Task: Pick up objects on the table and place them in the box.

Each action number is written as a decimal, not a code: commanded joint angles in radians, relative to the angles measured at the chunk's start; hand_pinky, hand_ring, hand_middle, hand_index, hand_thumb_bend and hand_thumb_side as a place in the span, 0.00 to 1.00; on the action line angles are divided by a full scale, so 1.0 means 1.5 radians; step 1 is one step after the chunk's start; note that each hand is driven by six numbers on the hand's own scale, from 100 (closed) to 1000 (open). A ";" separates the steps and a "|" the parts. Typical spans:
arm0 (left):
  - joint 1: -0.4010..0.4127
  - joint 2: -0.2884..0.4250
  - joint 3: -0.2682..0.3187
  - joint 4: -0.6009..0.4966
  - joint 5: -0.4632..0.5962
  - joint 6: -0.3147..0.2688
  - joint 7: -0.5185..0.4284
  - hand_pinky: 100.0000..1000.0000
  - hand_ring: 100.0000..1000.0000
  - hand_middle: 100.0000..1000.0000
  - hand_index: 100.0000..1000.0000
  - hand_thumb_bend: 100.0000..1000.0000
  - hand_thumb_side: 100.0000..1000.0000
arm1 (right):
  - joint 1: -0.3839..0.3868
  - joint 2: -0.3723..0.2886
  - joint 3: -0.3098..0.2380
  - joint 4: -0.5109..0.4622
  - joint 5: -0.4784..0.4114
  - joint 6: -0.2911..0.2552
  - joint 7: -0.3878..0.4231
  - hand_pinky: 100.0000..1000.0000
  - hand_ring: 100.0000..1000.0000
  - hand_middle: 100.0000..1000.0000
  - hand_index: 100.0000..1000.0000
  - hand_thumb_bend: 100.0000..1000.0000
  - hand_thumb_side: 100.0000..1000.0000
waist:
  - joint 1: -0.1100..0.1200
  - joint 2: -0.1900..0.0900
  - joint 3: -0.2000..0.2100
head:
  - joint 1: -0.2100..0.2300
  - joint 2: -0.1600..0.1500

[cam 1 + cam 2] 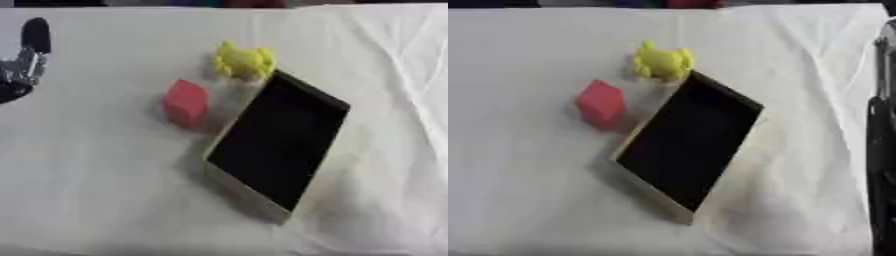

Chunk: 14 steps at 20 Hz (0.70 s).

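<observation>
A shallow tan box (229, 181) with a dark inside lies askew in the middle of the white cloth. A red block (185, 102) stands just left of the box's far end, apart from it. A yellow lumpy toy (242, 61) sits against the box's far corner. Nothing shows inside the box. My left hand (33, 37) is at the far left edge, well away from the block, with a black finger pointing straight up and holding nothing. Only a black strip of my right hand (879, 150) shows along the right edge in the right eye view.
The white cloth (96, 190) covering the table is wrinkled, most of all at the right. Dark and coloured shapes lie beyond the table's far edge (219, 4).
</observation>
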 commanded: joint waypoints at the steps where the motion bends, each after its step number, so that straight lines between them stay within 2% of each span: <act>1: -0.023 0.051 -0.022 -0.009 -0.007 0.011 -0.040 0.67 0.62 0.71 0.85 0.00 0.68 | -0.016 -0.012 0.001 -0.002 -0.006 -0.003 0.004 0.82 0.77 0.54 0.71 0.00 0.89 | 0.003 -0.009 -0.001 | 0.003 -0.009; 7: -0.075 0.071 -0.068 -0.009 -0.011 0.019 -0.117 0.68 0.65 0.73 0.87 0.00 0.71 | -0.022 -0.007 0.004 -0.001 -0.006 -0.005 0.007 0.82 0.77 0.54 0.71 0.00 0.89 | 0.001 -0.008 -0.007 | 0.002 -0.024; 14: -0.121 0.068 -0.113 -0.009 -0.012 0.050 -0.218 0.70 0.68 0.76 0.90 0.00 0.79 | -0.023 -0.004 0.005 0.001 -0.008 -0.006 0.009 0.82 0.77 0.53 0.71 0.00 0.89 | 0.001 -0.008 -0.010 | 0.003 -0.028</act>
